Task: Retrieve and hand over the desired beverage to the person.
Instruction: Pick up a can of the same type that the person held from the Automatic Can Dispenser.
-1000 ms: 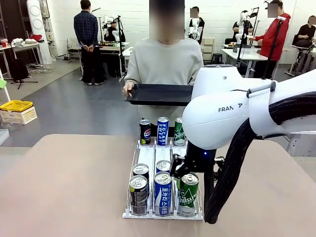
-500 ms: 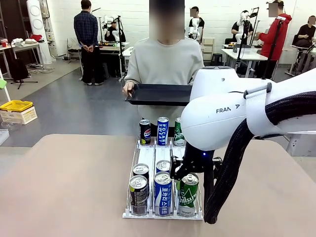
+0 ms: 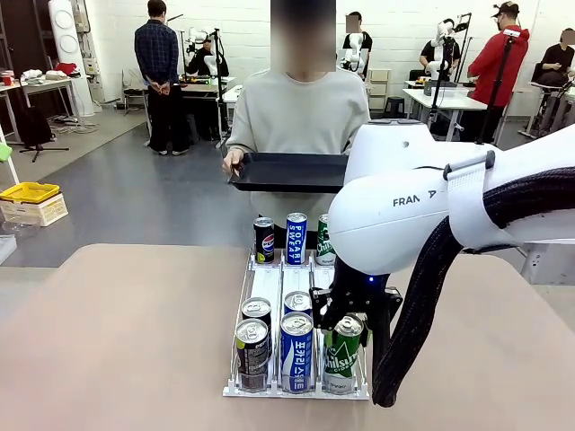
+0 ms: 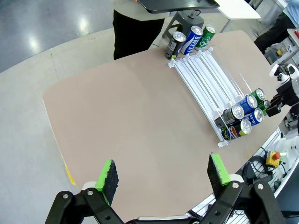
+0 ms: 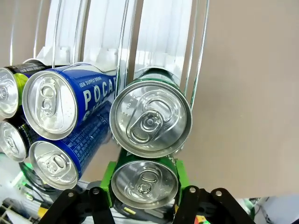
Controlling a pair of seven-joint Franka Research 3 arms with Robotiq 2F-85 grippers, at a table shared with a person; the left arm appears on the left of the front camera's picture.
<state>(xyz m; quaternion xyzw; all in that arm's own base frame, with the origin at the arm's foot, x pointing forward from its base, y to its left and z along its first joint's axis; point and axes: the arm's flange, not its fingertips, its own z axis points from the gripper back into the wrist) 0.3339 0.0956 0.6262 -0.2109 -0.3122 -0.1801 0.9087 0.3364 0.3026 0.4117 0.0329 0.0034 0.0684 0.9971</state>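
The right hand gripped the tilted front green can in the rack, while the left hand hung open over the counter.

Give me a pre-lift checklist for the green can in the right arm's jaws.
1. Right jaws shut on the front green aluminium can: ok.
2. Can upright in the grip: not ok, it tilts in the front view.
3. Clearance from the second green can behind it: cannot tell.
4. Neighbouring blue can upright in its lane: ok.
5. Black rectangular tray held out by the person: ok.
6. Left jaws open above the bare tan table, away from the clear plastic rack: ok.
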